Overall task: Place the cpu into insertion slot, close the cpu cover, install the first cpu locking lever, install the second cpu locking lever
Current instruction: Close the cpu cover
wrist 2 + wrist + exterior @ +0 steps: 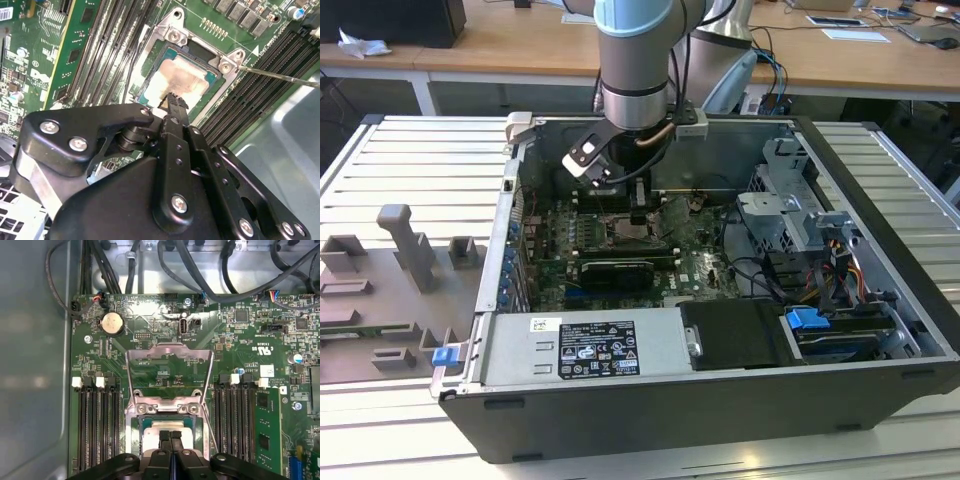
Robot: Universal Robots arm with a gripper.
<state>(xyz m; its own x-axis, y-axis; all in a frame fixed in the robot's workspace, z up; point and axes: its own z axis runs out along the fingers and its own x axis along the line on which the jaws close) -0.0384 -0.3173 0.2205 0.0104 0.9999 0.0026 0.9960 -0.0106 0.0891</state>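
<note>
The cpu [186,76], a pale silvery square chip, lies flat in the socket on the green motherboard; it also shows in the first wrist view [159,425]. My gripper [170,435] hangs just over its near edge with the two black fingertips pressed together and nothing between them; its tip [173,99] sits right above the chip. The cpu cover [170,351], a thin metal frame with a window, stands swung back open to the right of the socket. A thin locking lever [280,76] juts out from the socket corner. In the exterior view the gripper [638,213] reaches down into the open computer case.
Black memory slots [97,425] flank the socket on both sides. Cables [200,270] run along the metalwork to the right of the board. A dark expansion card [615,270] lies in front of the socket. Drive cage [790,200] and power supply [590,345] fill the case.
</note>
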